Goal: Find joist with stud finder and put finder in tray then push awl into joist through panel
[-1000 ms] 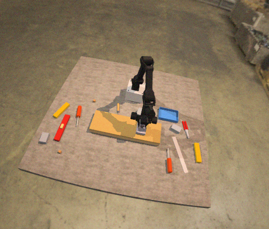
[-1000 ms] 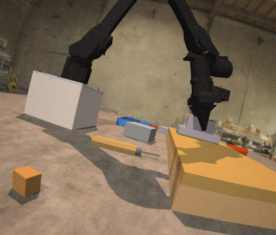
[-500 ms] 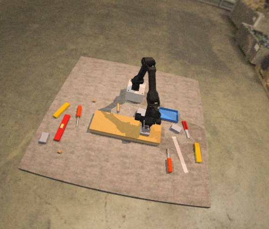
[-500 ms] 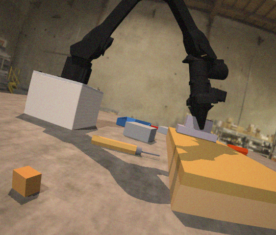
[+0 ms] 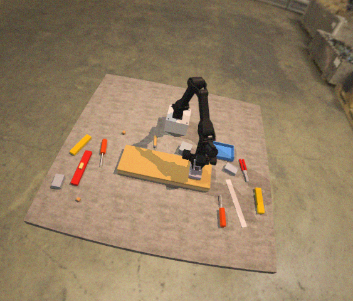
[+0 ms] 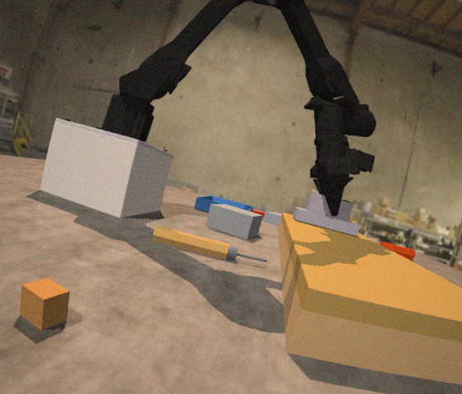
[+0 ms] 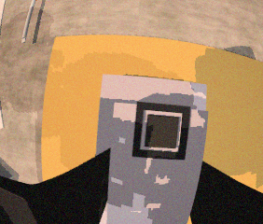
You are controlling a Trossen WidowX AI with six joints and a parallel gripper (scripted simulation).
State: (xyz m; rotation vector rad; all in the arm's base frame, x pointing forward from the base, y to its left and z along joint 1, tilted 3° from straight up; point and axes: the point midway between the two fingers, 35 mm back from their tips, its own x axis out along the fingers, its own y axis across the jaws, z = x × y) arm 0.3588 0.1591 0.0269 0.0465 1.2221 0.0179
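Note:
My gripper (image 6: pixel 333 212) is shut on the stud finder (image 5: pixel 195 175) (image 6: pixel 326 221) (image 7: pixel 150 182), a grey-lilac block. It sits on, or just above, the top of the orange-yellow floor panel (image 5: pixel 157 163) (image 6: pixel 375 280) (image 7: pixel 76 112), near the panel's right end in the top view. The stud finder's square display window (image 7: pixel 163 132) is dark, not lit. The awl (image 5: pixel 155 142) (image 6: pixel 192 244), with a yellow-orange handle and thin metal tip, lies on the table behind the panel. The blue tray (image 5: pixel 234 153) (image 6: pixel 202 203) holds nothing that I can see. The joist is hidden.
A grey block (image 5: pixel 185 147) (image 6: pixel 233 221) lies between awl and tray. Another grey block (image 5: pixel 230 168), red-handled pliers or a similar tool (image 5: pixel 243 167), a pale strip (image 5: pixel 236 203) and a red screwdriver (image 5: pixel 222 216) lie right of the panel. An orange cube (image 5: pixel 123 132) (image 6: pixel 44 303) lies near the arm's base.

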